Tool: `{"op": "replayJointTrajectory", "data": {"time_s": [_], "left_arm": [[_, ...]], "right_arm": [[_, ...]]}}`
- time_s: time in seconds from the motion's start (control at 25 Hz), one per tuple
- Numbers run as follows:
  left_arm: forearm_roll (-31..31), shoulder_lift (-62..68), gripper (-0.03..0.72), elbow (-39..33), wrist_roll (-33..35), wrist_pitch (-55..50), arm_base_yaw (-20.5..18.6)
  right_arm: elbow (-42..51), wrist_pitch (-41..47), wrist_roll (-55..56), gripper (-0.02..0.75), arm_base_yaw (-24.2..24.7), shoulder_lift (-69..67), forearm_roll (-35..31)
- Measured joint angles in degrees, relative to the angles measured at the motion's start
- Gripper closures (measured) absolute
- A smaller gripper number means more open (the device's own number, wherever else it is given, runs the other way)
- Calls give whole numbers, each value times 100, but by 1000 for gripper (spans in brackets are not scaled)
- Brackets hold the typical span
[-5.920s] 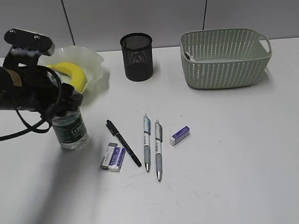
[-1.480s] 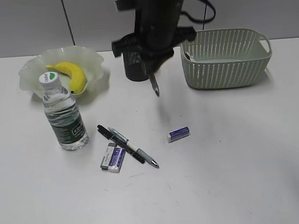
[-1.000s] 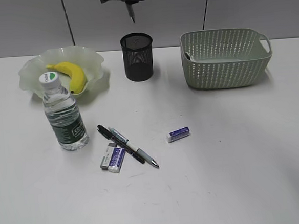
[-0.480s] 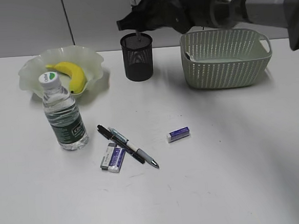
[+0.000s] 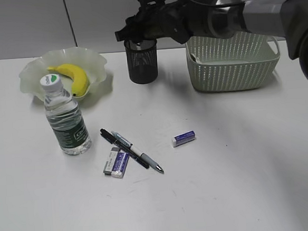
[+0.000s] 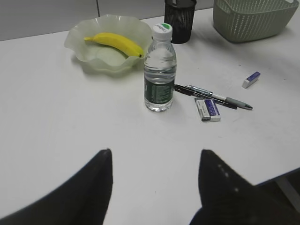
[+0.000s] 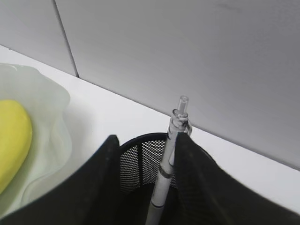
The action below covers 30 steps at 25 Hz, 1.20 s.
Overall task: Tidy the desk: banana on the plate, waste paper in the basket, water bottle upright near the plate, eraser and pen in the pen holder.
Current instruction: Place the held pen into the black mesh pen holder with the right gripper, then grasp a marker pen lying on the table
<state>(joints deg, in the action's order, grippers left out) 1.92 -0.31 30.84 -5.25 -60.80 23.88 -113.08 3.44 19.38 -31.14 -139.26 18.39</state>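
Observation:
My right gripper (image 5: 140,36) hangs over the black mesh pen holder (image 5: 141,63). In the right wrist view its jaws (image 7: 147,136) stand open, and a grey-white pen (image 7: 168,159) stands in the pen holder (image 7: 140,161), leaning on the right finger. The banana (image 5: 72,76) lies in the wavy green plate (image 5: 94,59). The water bottle (image 5: 64,119) stands upright in front of the plate. Two pens (image 5: 131,149) and erasers (image 5: 116,163) (image 5: 183,139) lie on the white desk (image 5: 226,168). My left gripper (image 6: 156,151) is open and empty over bare desk. The waste paper does not show.
The sage-green lattice basket (image 5: 235,62) stands right of the pen holder, with my right arm (image 5: 216,18) reaching across above it. A grey panelled wall closes the back of the desk.
The right arm carried a pen up from the desk to above the pen holder and lowered over it; the pen now stands in the holder. Earlier, the left arm left the upright bottle.

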Motion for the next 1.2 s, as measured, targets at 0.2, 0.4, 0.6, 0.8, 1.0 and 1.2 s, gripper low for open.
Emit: {"op": "replayJointTrajectory", "data": {"time_s": [0.2, 0.4, 0.6, 0.8, 1.0, 1.2], "left_arm": [[0, 0, 252, 0, 0, 0, 0], [0, 0, 252, 0, 0, 0, 0], [0, 0, 252, 0, 0, 0, 0], [0, 0, 252, 0, 0, 0, 0], [6, 0, 252, 0, 0, 0, 0], [6, -1, 252, 0, 0, 0, 0]], "right_arm": [[0, 696, -2, 393, -7, 328, 0], [0, 2689, -8, 392, -18, 1131, -30], [0, 4947, -564, 407, -18, 2085, -214], [0, 6417, -1266, 437, -18, 3063, -414], [343, 6556, -1585, 442, -18, 4359, -951], [1490, 6567, -1660, 444, -18, 5838, -1350]]}}
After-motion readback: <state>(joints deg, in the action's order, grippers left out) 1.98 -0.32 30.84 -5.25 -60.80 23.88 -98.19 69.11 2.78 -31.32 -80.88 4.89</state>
